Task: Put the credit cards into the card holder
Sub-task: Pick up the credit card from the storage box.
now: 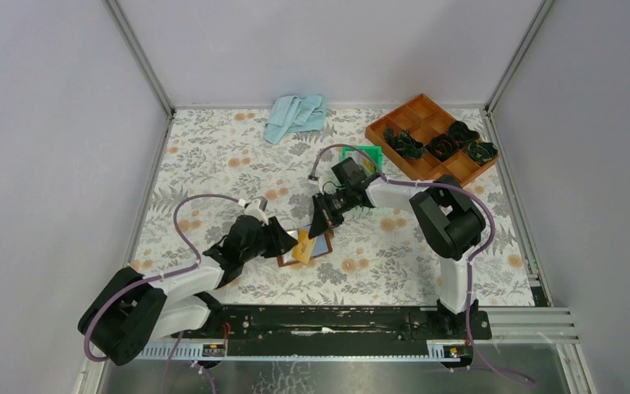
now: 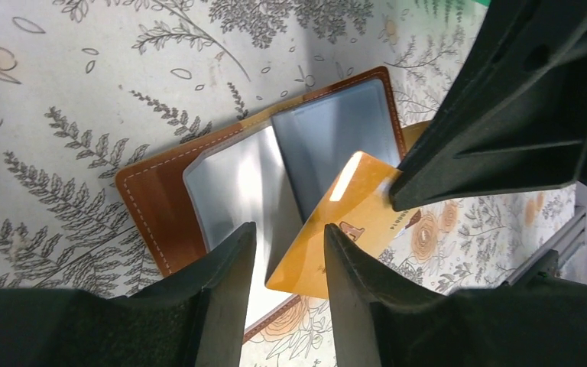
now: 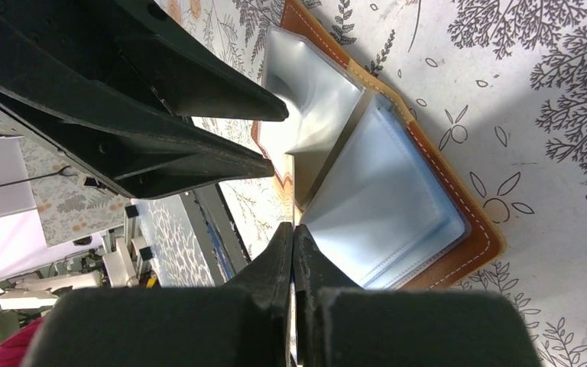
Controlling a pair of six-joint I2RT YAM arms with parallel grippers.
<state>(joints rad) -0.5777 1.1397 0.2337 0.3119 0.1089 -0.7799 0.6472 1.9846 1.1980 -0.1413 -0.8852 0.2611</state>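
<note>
Your left gripper, angled low, holds its jaws spread astride the gold credit card. Your right gripper, jaws pressed together, pinches the card's far edge over the open card holder.

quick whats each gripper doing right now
left gripper: open, jaws apart, clamping nothing
right gripper: shut, pinching the gold card by its edge

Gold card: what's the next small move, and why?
Probably the left hand closes on the gold card to take it over from the right hand: the right pinches the card's edge, the card lies across the open holder, outside any sleeve, and the left hand stands open.
</note>
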